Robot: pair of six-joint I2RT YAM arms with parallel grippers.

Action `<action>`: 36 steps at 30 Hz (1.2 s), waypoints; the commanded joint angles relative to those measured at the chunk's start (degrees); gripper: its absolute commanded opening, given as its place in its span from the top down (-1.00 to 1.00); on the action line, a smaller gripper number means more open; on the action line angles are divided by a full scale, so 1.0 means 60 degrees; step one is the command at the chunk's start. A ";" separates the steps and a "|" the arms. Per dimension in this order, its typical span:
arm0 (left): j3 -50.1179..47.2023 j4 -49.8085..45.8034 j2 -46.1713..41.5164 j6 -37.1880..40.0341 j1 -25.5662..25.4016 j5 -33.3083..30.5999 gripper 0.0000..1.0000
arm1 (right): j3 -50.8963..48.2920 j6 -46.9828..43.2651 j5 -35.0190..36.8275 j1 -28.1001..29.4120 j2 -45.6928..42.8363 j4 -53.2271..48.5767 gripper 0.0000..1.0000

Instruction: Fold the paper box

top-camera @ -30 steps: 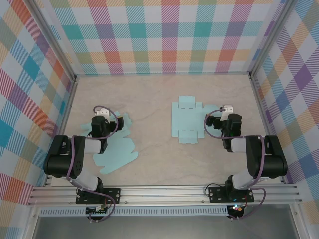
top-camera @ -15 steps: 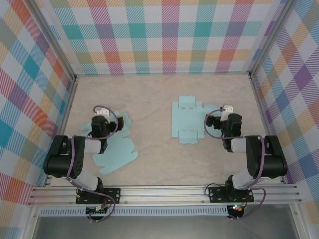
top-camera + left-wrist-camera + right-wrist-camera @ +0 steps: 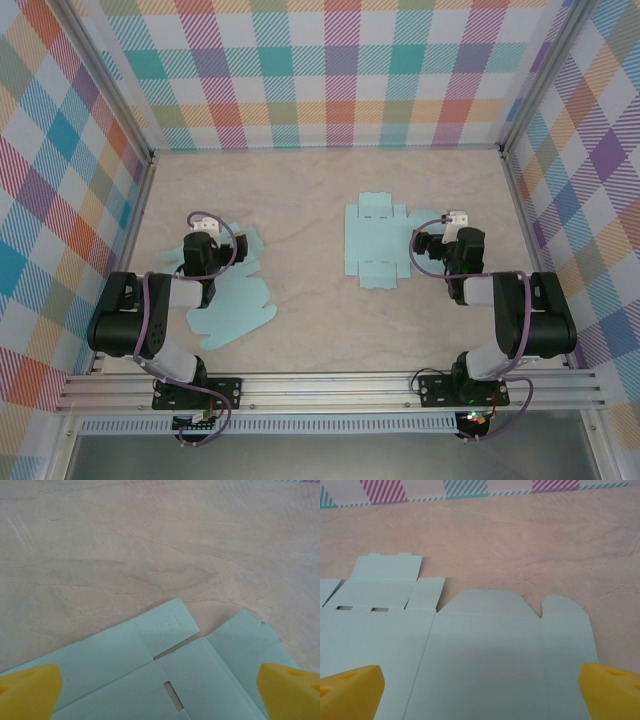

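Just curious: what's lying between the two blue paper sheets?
Nothing: the top view shows bare table between the left sheet and the right sheet.

Robot lab test cell: plaid walls (image 3: 340,70), aluminium rail (image 3: 330,385), marbled tabletop (image 3: 310,200)

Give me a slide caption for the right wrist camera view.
Open right gripper above a flat, unfolded pale blue paper box on the table.

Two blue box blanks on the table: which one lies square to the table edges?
The right blank, beside the right arm: its edges run parallel to the table edges. The left blank lies skewed, partly under the left arm.
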 commanded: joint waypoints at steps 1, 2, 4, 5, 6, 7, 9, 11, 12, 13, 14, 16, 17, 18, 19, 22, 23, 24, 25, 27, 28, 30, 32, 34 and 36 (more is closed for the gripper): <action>0.0085 -0.0434 -0.0922 -0.0142 -0.0030 -0.0294 -0.99 | 0.0274 -0.0066 -0.0062 -0.0063 -0.0527 -0.0561 -0.99; 0.0015 -0.0610 -0.1280 -0.0205 -0.0051 -0.0505 -0.99 | 0.0289 0.0003 0.0054 -0.0060 -0.0698 -0.0747 -0.99; 0.0027 -0.1341 -0.2312 -0.0423 -0.0049 -0.0963 -0.99 | 0.0415 0.0132 0.0280 -0.0060 -0.1205 -0.1406 -0.99; 0.0067 -0.1690 -0.2752 -0.0618 -0.0053 -0.1069 -0.99 | 0.0539 0.0233 0.0397 -0.0060 -0.1435 -0.2011 -0.99; 0.0071 -0.1994 -0.3220 -0.0816 -0.0061 -0.1090 -0.99 | 0.0739 0.0408 0.0594 -0.0068 -0.1694 -0.2621 -0.99; 0.0109 -0.2314 -0.3647 -0.1040 -0.0078 -0.1077 -0.99 | 0.0976 0.0665 0.0846 -0.0060 -0.1917 -0.3286 -0.99; 0.0211 -0.2980 -0.4348 -0.1467 -0.0160 -0.1221 -0.99 | 0.1488 0.1139 0.1341 -0.0071 -0.2155 -0.4510 -0.99; 0.0216 -0.3525 -0.4996 -0.2050 -0.0233 -0.1353 -0.99 | 0.2086 0.1570 0.1809 -0.0089 -0.2210 -0.5765 -0.99; 0.0228 -0.3844 -0.5293 -0.2382 -0.0255 -0.1297 -0.99 | 0.2399 0.1770 0.1966 -0.0132 -0.2166 -0.6308 -0.99; 0.0242 -0.4149 -0.5539 -0.2736 -0.0299 -0.1299 -0.99 | 0.2665 0.1974 0.2044 -0.0208 -0.2133 -0.6834 -0.99; 0.0246 -0.4379 -0.5723 -0.3098 -0.0343 -0.1362 -0.99 | 0.2858 0.2128 0.2052 -0.0280 -0.2088 -0.7188 -0.99; 0.0185 -0.4648 -0.6030 -0.3887 -0.0502 -0.1237 -0.99 | 0.3298 0.2538 0.2056 -0.0621 -0.1966 -0.8011 -0.99; 0.0138 -0.4655 -0.6122 -0.4187 -0.0641 -0.1160 -0.99 | 0.3512 0.2759 0.2013 -0.0831 -0.1881 -0.8408 -0.99; 0.0122 -0.4687 -0.6171 -0.4581 -0.0842 -0.1215 -0.99 | 0.3781 0.2995 0.1886 -0.1099 -0.1752 -0.8824 -0.99; 0.0112 -0.4732 -0.6142 -0.4953 -0.1049 -0.1307 -0.99 | 0.3993 0.3182 0.1673 -0.1393 -0.1604 -0.9156 -1.00; 0.0250 -0.4757 -0.5725 -0.5911 -0.1834 -0.1398 -0.99 | 0.4546 0.3425 0.0886 -0.1988 -0.1049 -0.9883 -0.99; 0.0344 -0.4792 -0.5500 -0.6164 -0.2130 -0.1464 -0.99 | 0.4749 0.3447 0.0682 -0.2057 -0.0820 -1.0187 -0.99; 0.0494 -0.4855 -0.5198 -0.6384 -0.2521 -0.1604 -0.99 | 0.5024 0.3436 0.0516 -0.2084 -0.0542 -1.0567 -0.99; 0.0683 -0.4935 -0.4868 -0.6557 -0.2945 -0.1810 -0.99 | 0.5257 0.3394 0.0275 -0.2069 -0.0251 -1.0874 -0.99; 0.1102 -0.5060 -0.4186 -0.6806 -0.3707 -0.2102 -0.99 | 0.5512 0.3346 -0.0193 -0.2071 0.0206 -1.1227 -0.99; 0.1379 -0.5093 -0.3789 -0.6908 -0.4063 -0.2178 -0.99 | 0.5597 0.3387 -0.0384 -0.2085 0.0421 -1.1348 -0.99; 0.1925 -0.5148 -0.3042 -0.6992 -0.4619 -0.2122 -0.99 | 0.5683 0.3461 -0.0693 -0.2079 0.0749 -1.1478 -0.99; 0.2415 -0.5178 -0.2347 -0.7114 -0.5068 -0.2073 -0.99 | 0.5737 0.3493 -0.1094 -0.2082 0.1026 -1.1516 -0.98; 0.2844 -0.5195 -0.1727 -0.7161 -0.5401 -0.1981 -0.99 | 0.5843 0.3507 -0.1336 -0.2076 0.1289 -1.1648 -0.92; 0.3188 -0.5232 -0.1246 -0.7173 -0.5573 -0.1827 -0.99 | 0.5947 0.3493 -0.1493 -0.2074 0.1489 -1.1849 -0.85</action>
